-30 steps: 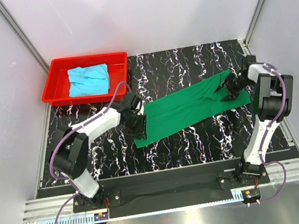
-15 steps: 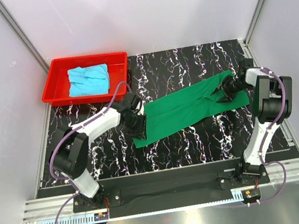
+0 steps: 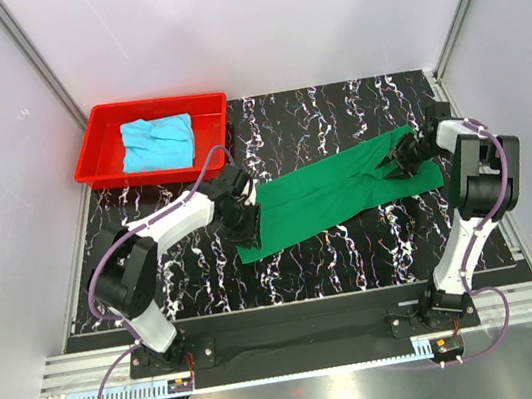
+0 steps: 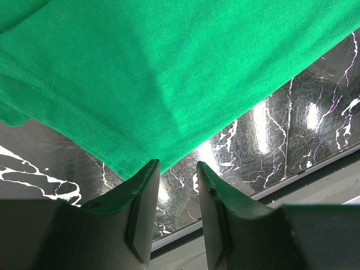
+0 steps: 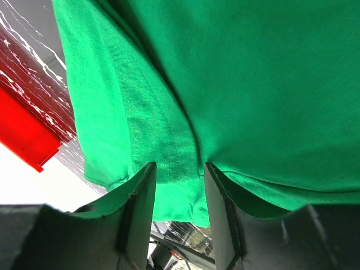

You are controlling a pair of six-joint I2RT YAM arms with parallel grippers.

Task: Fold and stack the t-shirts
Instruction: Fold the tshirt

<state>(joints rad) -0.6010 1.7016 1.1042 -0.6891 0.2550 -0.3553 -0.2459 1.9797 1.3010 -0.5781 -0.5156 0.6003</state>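
Right hand narrowed over green t-shirt's 3 o'clock end, grip unclear; left hand open; folding, stacking undone.

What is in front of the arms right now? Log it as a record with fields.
green t-shirt: spread as a long strip on the table, between the arms
blue t-shirt: lying in the red tray, far left
left gripper: fingers apart, green t-shirt's corner at their tips
right gripper: fingers either side of a green fold; grip unclear
stack: not yet made
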